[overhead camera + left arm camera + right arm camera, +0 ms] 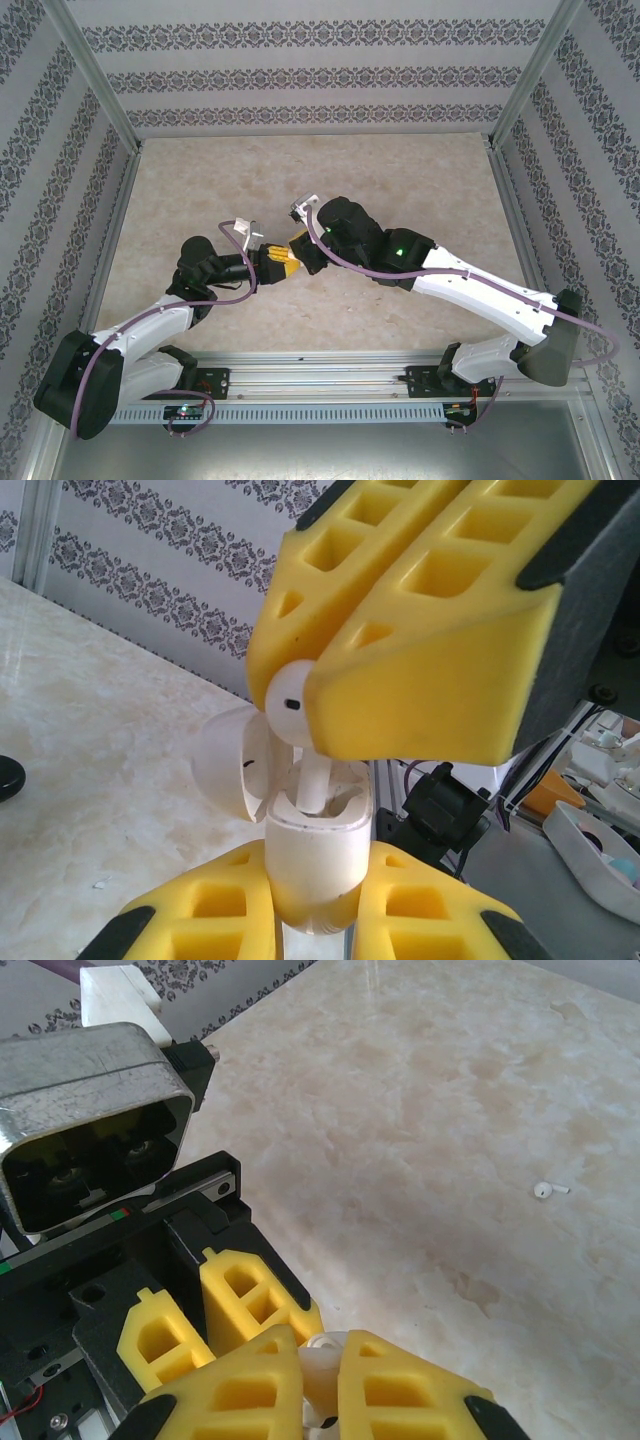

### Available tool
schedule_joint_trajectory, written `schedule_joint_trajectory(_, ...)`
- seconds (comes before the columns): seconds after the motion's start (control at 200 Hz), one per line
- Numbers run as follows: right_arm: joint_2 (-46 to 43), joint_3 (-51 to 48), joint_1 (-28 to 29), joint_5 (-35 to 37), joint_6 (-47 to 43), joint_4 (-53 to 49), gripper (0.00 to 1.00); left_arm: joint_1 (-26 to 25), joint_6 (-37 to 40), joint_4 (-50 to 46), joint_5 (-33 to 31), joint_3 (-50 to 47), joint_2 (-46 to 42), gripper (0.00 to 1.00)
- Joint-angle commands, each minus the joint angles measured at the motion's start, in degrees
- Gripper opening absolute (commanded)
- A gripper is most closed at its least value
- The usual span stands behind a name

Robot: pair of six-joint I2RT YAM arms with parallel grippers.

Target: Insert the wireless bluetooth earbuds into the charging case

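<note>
**One Bud Going Into Its Case, One Waiting on the Table**

Right up close, the left claw (315, 905) has its two yellow fingers pressed against the sides of the white charging case (315, 845). It holds the case standing up, off the table. The open top faces up, so a bud can drop straight in. The lid (232, 765) is tipped back to one side, out of the way.

Just above it, the right claw (318, 670) comes down from the top. Its fingers are squeezed together on a white earbud (288, 698). The round head of the bud sticks out between the fingers. The thin stem points down and its end is already inside the mouth of the case. I think the bud is held by its head so the stem can go in first, because the stem has to slide into its slot. It looks only partway in, and I think it needs a small push down before the claw lets go.

The two claws meet in the air over the middle of the marble table (400, 170). One keeps the case steady while the other aims.

Farther out, a second white earbud (545, 1190) lies by itself on the table, well apart from both claws. It is not in the case yet, so I think it comes next.
</note>
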Motion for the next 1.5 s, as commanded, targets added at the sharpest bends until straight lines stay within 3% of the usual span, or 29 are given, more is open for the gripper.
schedule_joint_trajectory(0.0, -0.36, 0.54, 0.74, 0.82, 0.20, -6.35, 0.10, -0.35, 0.57, 3.50, -0.58, -0.03, -1.53, 0.00)
schedule_joint_trajectory(0.919, 2.23, 3.18, 0.43, -1.84, 0.44, -8.29, 0.11, -0.52, 0.84, 3.22, -0.50, -0.27, -1.61, 0.00)
schedule_joint_trajectory(1.494, 3.54, 6.21, -0.01, -0.59, 3.51, -10.68, 0.44, -0.53, 1.03, 3.00, -0.48, -0.38, -1.77, 0.00)
